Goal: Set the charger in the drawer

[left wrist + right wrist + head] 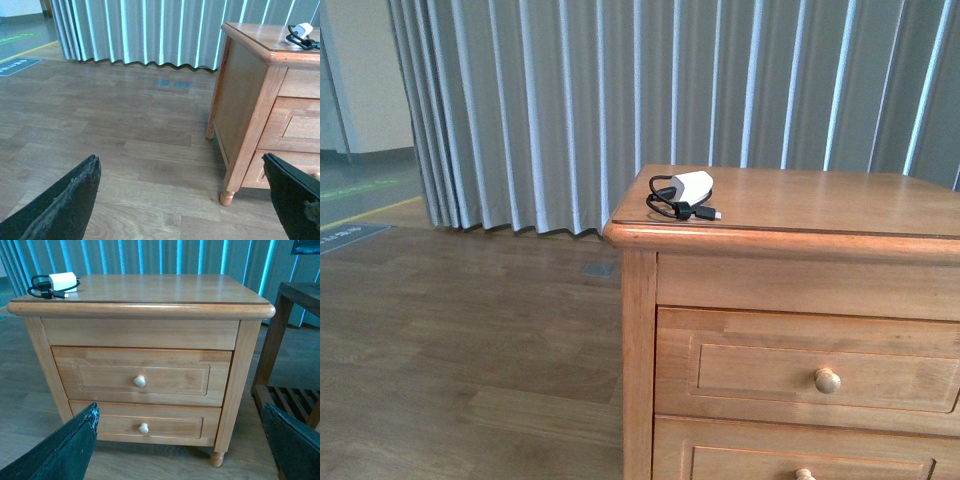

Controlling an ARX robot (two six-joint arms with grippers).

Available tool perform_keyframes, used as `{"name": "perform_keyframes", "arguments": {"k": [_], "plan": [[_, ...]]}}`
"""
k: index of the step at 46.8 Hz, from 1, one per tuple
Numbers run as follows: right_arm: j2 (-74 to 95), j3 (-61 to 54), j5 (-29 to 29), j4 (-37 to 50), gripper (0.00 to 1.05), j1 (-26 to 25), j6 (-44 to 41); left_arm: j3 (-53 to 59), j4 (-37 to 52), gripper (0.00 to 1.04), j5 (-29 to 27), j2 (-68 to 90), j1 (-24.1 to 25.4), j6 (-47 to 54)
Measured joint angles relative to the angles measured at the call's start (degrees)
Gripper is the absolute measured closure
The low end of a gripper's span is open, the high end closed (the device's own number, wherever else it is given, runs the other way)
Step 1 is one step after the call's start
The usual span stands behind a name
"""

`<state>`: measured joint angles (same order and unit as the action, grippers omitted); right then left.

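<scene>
At the wrists, note left gripper and right gripper, both wide open, empty. Farther out, find charger on cabinet, left front corner; looks light, block rigid, cable floppy. Pinch across the white block. Below, see drawer shut.

Home-like room, bedroom feel: honey-wood nightstand, floor-length grey pleated curtains, wood-plank floor, dark slatted side table beside the nightstand, painted marking on the floor beyond.
</scene>
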<state>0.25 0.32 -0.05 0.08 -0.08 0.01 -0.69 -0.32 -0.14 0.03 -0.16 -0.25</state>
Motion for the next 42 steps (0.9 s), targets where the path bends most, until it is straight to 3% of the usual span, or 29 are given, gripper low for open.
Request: {"name": "perform_keyframes", "arguments": {"k": [27, 31, 37, 42], "plan": [[0.0, 0.0, 0.0, 0.0, 0.08, 0.0, 0.0, 0.0, 0.0, 0.06, 0.0, 0.0, 0.0, 0.0], [0.8, 0.0, -2.2, 0.3, 0.08, 0.4, -4.5, 0.0, 0.0, 0.06, 0.0, 0.0, 0.0, 0.0], [13.0, 0.0, 2.5, 13.9, 0.08, 6.8, -11.7, 0.0, 0.0, 0.06, 0.0, 0.0, 0.0, 0.0], [27.6, 1.1, 4.9, 24.9, 0.08, 8.4, -12.7, 0.0, 0.0, 0.06, 0.0, 0.0, 0.0, 0.0]]}}
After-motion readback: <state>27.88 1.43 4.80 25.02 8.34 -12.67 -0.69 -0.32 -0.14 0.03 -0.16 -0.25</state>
